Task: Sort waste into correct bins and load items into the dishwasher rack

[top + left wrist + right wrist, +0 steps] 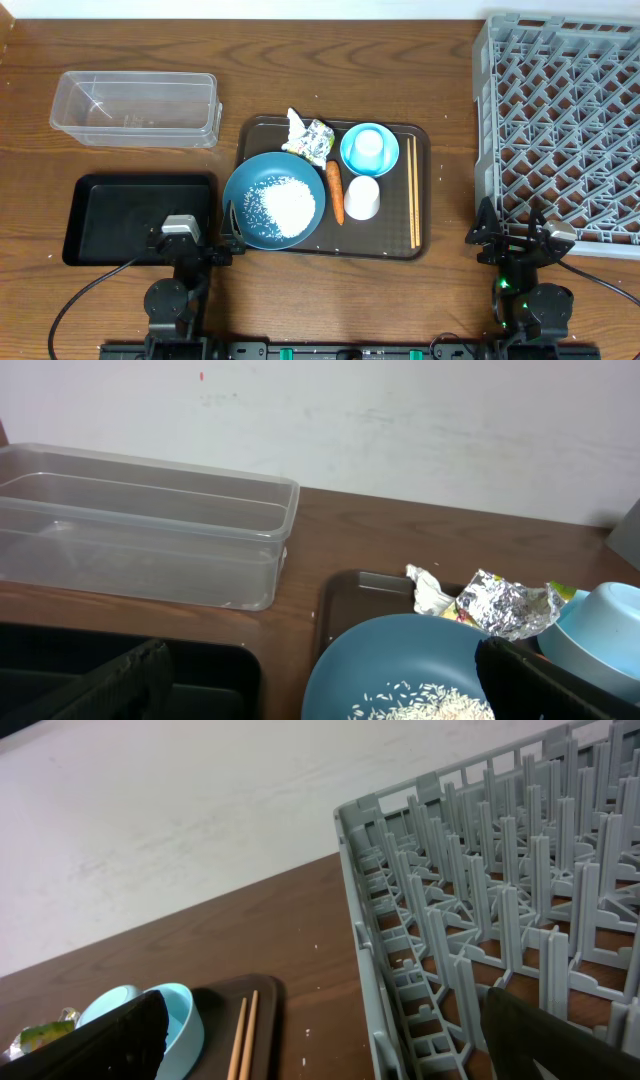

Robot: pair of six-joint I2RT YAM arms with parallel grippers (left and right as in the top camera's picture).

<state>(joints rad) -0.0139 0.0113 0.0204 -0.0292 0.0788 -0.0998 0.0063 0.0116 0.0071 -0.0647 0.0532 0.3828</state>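
It looks like the job has not started yet. All the stuff sits together on the brown tray in the middle of the table. The rice is in the wide blue bowl. The carrot lies between that bowl and the white cup. The wrapper is at the bowl's far rim. The pale-blue cup sits in the small light-blue bowl, and the chopsticks lie along the tray's right rim. The left gripper is spread wide with nothing in it, at the near edge of the black tray, just beside the big bowl. The right gripper is wide apart and empty too, at the near corner of the grey rack. I think a good first move is to reach in and pick one loose thing, like the wrapper or the chopsticks. The things are packed close, and the tray has a raised lip, so fingers must come down with care. There is bare table between tray and rack, and the clear tub has bare table all round it.
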